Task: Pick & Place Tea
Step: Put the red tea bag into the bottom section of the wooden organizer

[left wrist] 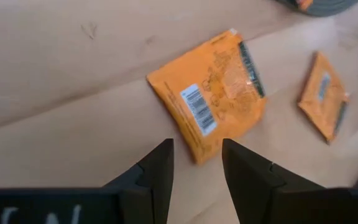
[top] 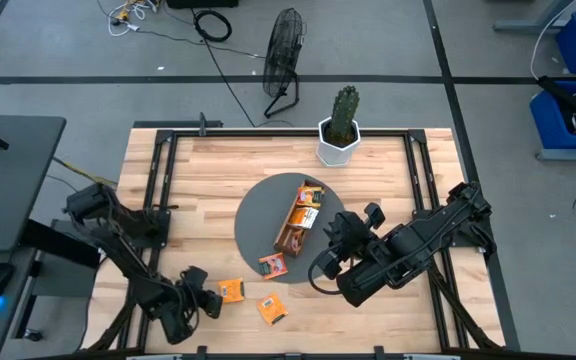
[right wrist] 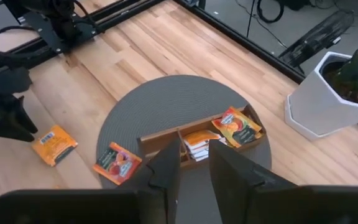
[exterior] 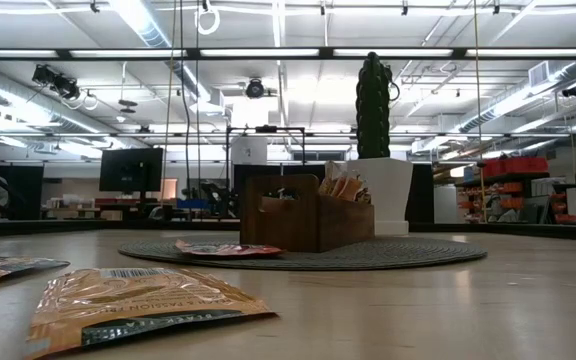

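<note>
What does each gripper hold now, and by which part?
Nothing. The left gripper is open just short of an orange tea sachet; the right gripper is open and empty above the tray.

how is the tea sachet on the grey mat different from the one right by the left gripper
The sachet on the mat lies on the round grey mat, beside the wooden tray, and carries reddish print. The sachet by the left gripper lies on bare table and is plain orange, with a barcode. Both lie flat, ungripped.
</note>
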You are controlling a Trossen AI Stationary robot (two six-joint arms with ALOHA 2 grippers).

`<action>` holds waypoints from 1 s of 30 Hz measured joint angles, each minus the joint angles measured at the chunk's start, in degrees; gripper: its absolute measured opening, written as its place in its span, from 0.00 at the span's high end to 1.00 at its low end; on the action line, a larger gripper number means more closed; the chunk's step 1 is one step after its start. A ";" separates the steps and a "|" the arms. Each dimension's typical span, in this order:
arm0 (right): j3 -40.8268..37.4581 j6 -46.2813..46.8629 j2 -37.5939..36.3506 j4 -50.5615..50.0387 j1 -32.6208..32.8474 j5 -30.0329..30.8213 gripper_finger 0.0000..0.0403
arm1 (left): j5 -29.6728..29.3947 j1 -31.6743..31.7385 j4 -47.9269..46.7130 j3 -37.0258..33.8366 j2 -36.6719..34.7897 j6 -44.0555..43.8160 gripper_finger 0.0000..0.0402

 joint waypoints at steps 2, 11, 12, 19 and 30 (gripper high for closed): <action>0.00 -0.47 0.00 0.00 0.00 -0.18 0.78 | 0.49 0.66 1.22 0.00 1.33 -0.65 0.65; 0.00 -9.99 0.00 0.00 -0.54 0.00 0.78 | 1.85 5.44 3.18 0.26 3.12 -1.06 0.65; 0.00 -9.96 0.00 0.00 -0.73 0.00 0.78 | 2.10 6.13 3.36 0.26 3.12 -0.15 0.65; 0.00 -10.01 0.00 0.00 -1.75 0.16 0.78 | 9.47 11.36 3.71 0.41 4.06 7.79 0.70; 0.00 -10.49 0.00 0.00 -1.90 1.11 0.78 | 5.98 13.10 5.16 0.09 5.08 11.92 0.98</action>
